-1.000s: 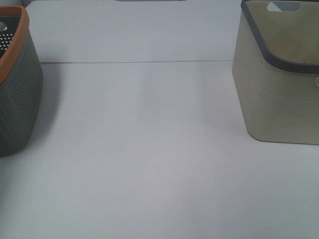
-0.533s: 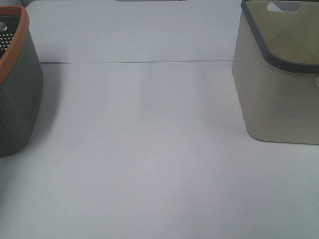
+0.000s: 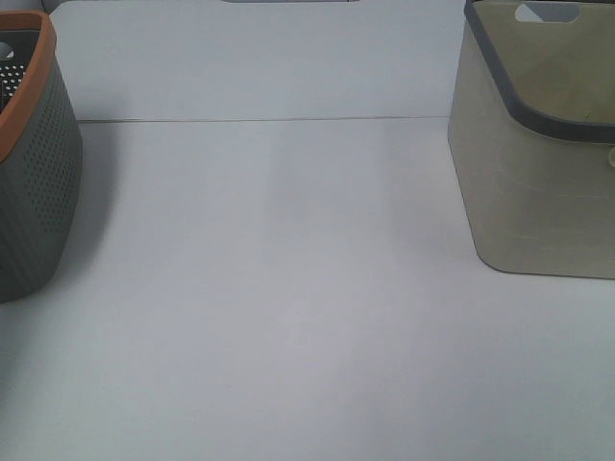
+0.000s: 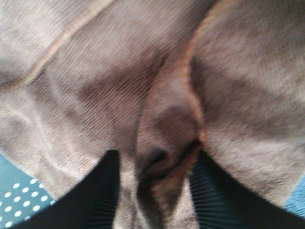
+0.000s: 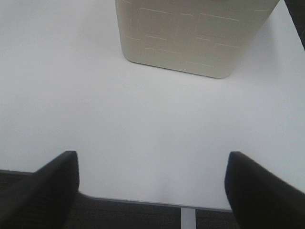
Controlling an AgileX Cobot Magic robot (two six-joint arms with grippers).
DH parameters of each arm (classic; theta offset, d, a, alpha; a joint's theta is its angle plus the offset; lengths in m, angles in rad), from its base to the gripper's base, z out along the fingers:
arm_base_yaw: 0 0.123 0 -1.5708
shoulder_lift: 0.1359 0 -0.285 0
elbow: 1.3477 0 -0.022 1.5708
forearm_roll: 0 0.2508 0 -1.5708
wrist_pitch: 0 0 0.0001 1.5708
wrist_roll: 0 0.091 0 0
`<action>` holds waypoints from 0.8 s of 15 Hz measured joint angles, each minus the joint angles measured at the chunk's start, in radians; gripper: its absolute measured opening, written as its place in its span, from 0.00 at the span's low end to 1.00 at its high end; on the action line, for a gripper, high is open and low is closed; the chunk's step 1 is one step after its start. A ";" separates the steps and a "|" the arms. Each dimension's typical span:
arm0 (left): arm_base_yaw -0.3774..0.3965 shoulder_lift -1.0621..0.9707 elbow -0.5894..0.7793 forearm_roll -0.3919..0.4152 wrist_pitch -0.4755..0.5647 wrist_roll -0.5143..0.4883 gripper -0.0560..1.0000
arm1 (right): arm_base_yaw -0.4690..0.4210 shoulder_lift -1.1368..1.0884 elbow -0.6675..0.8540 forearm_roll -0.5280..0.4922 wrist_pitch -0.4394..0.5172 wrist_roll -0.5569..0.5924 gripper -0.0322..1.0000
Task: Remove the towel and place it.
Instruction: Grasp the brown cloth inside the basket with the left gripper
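The towel point(image 4: 95, 86) fills the left wrist view as a brownish plush cloth with a hemmed edge, lying crumpled. My left gripper point(image 4: 152, 191) is pressed into it, and a raised fold of the cloth lies between its two closing black fingers point(image 4: 102, 191). In the right wrist view my right gripper point(image 5: 152, 191) hangs open with nothing in it, over the white table's front edge and facing the beige bin point(image 5: 190, 33). Neither gripper nor the towel shows in the exterior high view.
A grey perforated basket with an orange rim point(image 3: 34, 173) stands at the left edge of the white table point(image 3: 288, 288). The beige bin point(image 3: 528, 173) with a dark rim stands at the right. A teal dotted surface point(image 4: 14, 195) shows beside the towel.
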 joint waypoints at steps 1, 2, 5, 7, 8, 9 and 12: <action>-0.001 0.000 0.000 -0.002 0.003 -0.001 0.41 | 0.000 0.000 0.000 0.000 0.000 0.000 0.74; -0.001 0.000 0.000 -0.023 0.006 -0.039 0.38 | 0.000 0.000 0.000 0.000 0.000 0.000 0.74; -0.001 0.000 0.000 -0.027 0.006 -0.094 0.38 | 0.000 0.000 0.000 0.000 0.000 0.000 0.74; -0.001 0.000 0.000 -0.027 0.006 -0.125 0.37 | 0.000 0.000 0.000 0.000 0.000 0.000 0.74; -0.001 0.000 0.000 -0.027 0.005 -0.126 0.36 | 0.000 0.000 0.000 0.000 0.000 0.000 0.74; -0.001 0.000 0.000 -0.027 0.002 -0.129 0.34 | 0.000 0.000 0.000 0.000 0.000 0.000 0.74; -0.012 -0.015 0.000 -0.034 0.008 -0.130 0.08 | 0.000 0.000 0.000 0.000 0.000 0.000 0.74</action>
